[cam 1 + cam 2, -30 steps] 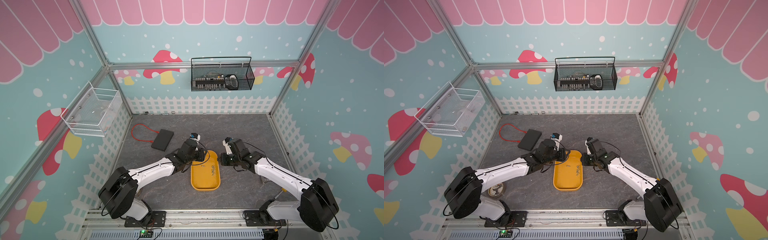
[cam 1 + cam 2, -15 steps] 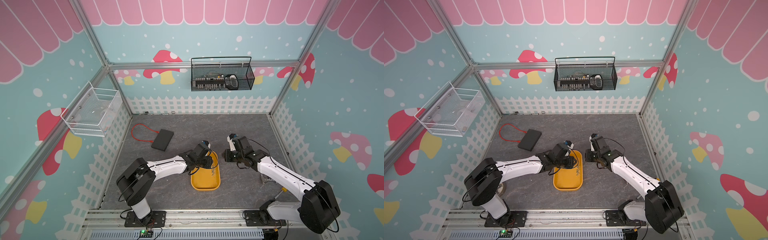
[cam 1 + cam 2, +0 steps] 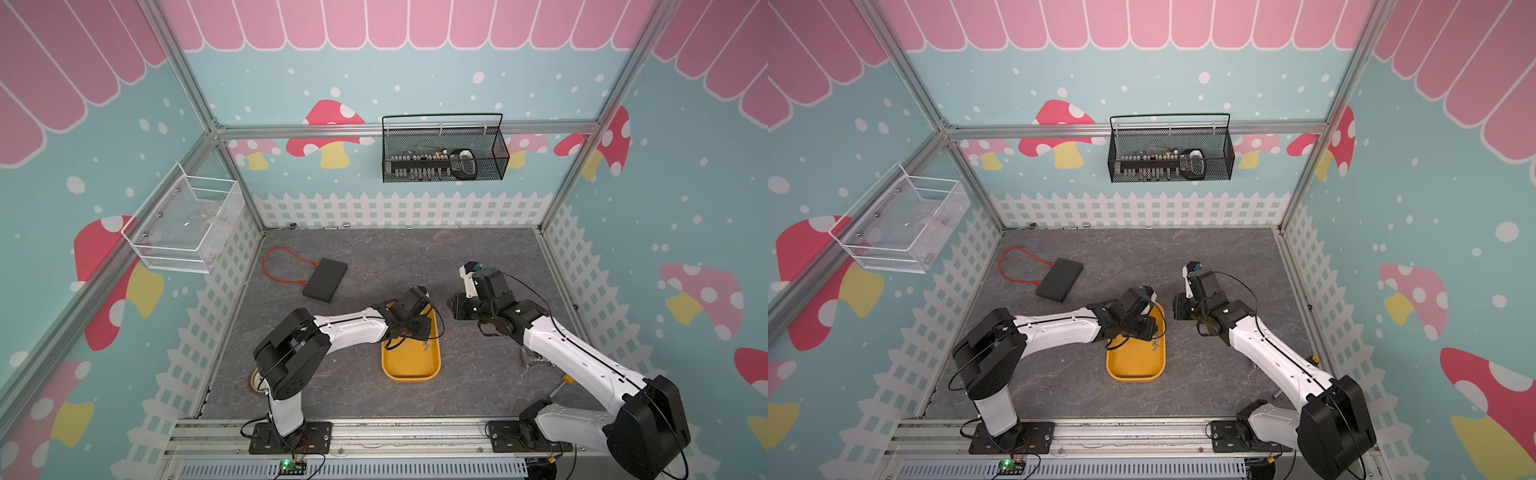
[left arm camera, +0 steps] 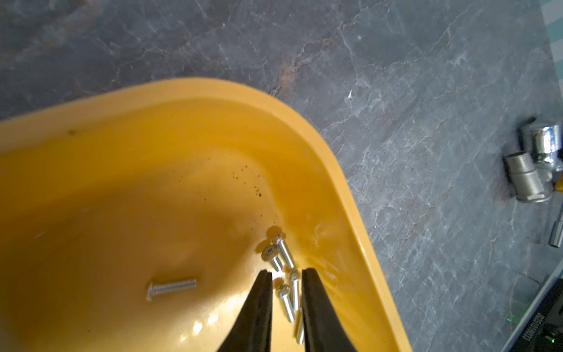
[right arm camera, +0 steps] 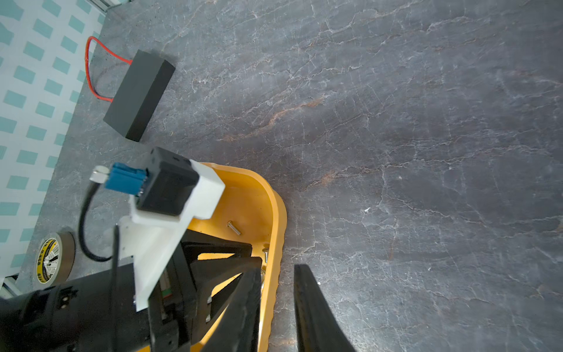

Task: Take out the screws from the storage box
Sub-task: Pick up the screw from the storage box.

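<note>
Grey marbled surface [image 3: 415,257], and the yellow storage box [image 3: 409,365] sits on it between the two arms. Left pincer [image 4: 286,274] is down inside the box, its tips only a sliver apart. A couple of the screws [image 4: 285,254] lie in that gap, not clamped as far as I can see. Right pincer [image 5: 278,268] is partly open and empty, held well above the table to the right of the box, with the rim showing in its gap.

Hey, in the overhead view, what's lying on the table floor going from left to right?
red cable → flat black box → yellow storage box → metal fittings
</note>
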`<state>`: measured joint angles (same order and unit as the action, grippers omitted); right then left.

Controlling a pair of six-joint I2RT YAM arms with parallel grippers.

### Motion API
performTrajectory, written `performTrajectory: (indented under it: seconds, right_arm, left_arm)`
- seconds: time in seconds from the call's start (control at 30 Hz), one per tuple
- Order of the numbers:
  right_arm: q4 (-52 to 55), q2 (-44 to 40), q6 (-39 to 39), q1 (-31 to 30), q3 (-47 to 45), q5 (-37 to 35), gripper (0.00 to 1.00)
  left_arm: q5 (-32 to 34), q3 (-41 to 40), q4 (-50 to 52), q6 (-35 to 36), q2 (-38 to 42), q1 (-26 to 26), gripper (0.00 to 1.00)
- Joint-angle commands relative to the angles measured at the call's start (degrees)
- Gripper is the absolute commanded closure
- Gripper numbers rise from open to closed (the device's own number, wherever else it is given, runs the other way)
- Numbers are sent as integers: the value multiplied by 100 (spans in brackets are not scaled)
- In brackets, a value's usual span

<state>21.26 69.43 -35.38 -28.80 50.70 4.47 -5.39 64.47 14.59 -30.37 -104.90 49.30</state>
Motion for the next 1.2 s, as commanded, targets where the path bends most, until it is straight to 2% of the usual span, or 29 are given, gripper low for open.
performTrajectory:
  seconds: [0.0,0.13,0.33,0.73,1.17]
  right_arm:
    - [24,-156,19,54,124,-84,74]
    - [24,-183,-30,50,91,-24,74]
    - [19,-202,-36,53,99,-9,74]
    - [-84,-151,-48,51,64,81,74]
    - [-83,-228,-54,52,55,129,73]
  left_arm:
    - [-67,291,296,141,-246,36,76]
    - [22,427,455,170,-397,68,75]
    - [169,444,605,207,-465,89,79]
    - [141,785,839,326,-903,98,80]
    - [491,885,1089,443,-1058,150,87]
